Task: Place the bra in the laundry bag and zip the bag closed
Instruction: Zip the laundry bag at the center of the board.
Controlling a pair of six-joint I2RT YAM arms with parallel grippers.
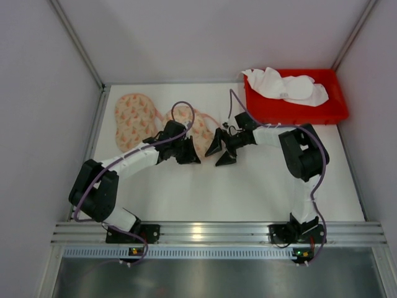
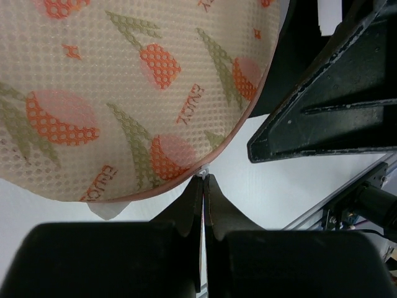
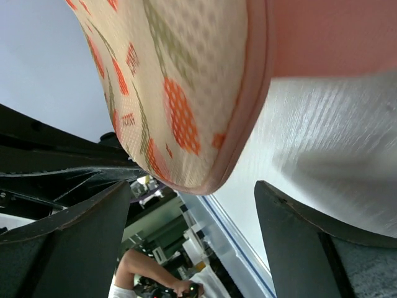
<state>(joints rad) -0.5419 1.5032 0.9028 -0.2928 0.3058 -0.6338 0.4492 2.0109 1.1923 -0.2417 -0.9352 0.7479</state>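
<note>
White bench beneath everything. On its far left half, mesh laundry bag, cream with an orange tulip print, its near right edge lifted off the bench. In the far right corner, red bin holding the white bra, well apart from the bag. Left fingers pressed together at the bag's rim; cannot tell whether pinching anything. Right fingers spread wide just beside the bag's right edge, gripping nothing.
</note>
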